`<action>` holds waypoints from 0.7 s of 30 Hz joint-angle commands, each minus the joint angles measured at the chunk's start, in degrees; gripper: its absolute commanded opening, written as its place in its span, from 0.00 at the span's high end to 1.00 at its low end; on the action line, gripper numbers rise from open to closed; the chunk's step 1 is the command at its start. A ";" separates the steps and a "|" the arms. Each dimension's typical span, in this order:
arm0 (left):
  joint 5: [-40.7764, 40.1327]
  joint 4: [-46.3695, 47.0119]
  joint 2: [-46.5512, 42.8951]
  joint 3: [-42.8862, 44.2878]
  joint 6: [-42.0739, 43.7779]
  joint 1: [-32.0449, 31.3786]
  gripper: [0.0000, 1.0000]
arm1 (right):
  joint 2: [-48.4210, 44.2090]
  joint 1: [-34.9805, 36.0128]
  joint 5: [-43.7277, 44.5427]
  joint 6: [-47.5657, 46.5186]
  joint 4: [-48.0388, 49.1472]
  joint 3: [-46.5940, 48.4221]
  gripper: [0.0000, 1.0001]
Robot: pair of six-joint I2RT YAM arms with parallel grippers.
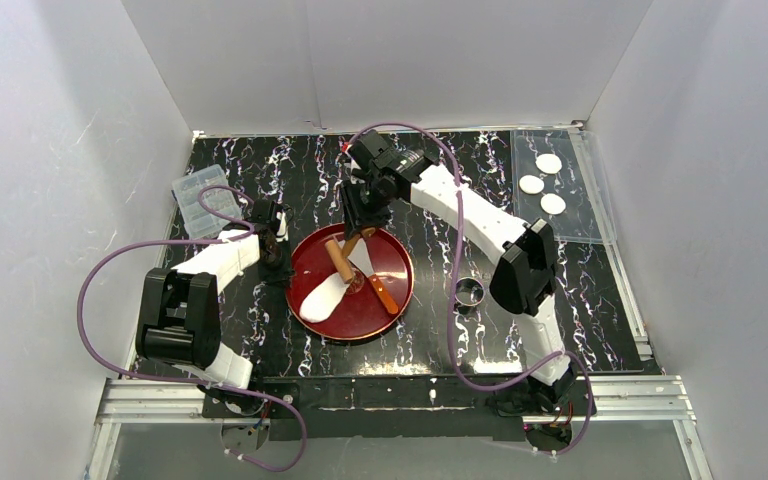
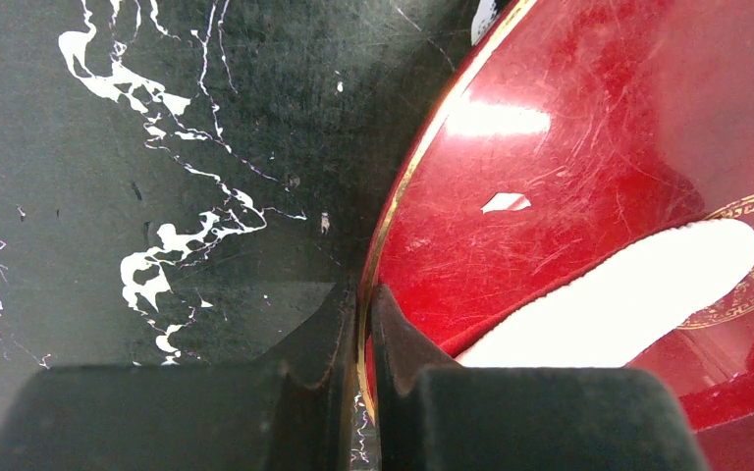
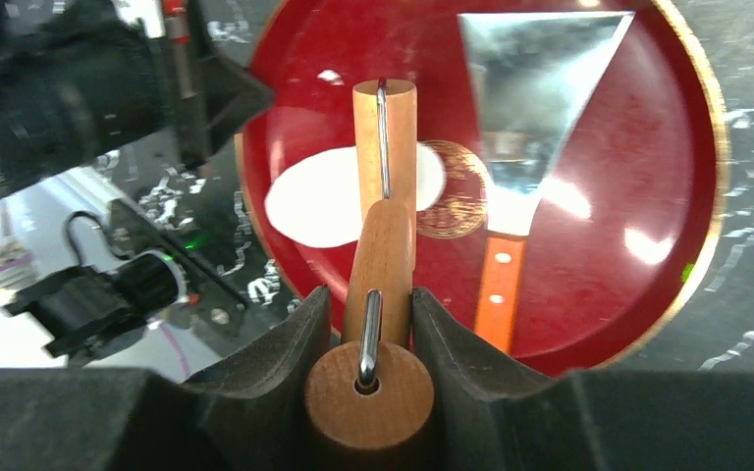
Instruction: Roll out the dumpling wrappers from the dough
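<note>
I count three dumpling wrappers (image 1: 531,184), all round and white, on one clear sheet (image 1: 580,228). There is one flattened piece of dough (image 1: 322,295) and one red plate (image 1: 360,325). I also count one wooden rolling pin (image 1: 340,260), one scraper (image 1: 384,294), one small metal ring (image 1: 458,293) and one clear plastic box (image 1: 198,203).

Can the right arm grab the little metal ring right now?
Probably not yet: the right gripper is full, shut on the rolling pin. The ring itself lies uncovered beside that arm.
</note>
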 commanded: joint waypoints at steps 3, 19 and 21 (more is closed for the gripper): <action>-2.69 -0.52 -1.46 0.33 0.47 0.08 1.00 | -0.67 2.16 -8.53 6.97 6.57 -2.93 0.99; -2.39 -0.52 -0.73 0.57 0.39 0.07 1.00 | 5.42 2.35 19.52 -2.03 -7.88 -11.98 0.99; -2.24 -0.54 -0.52 0.66 0.32 0.07 1.00 | 4.46 1.72 21.58 -2.46 -8.07 -14.11 0.99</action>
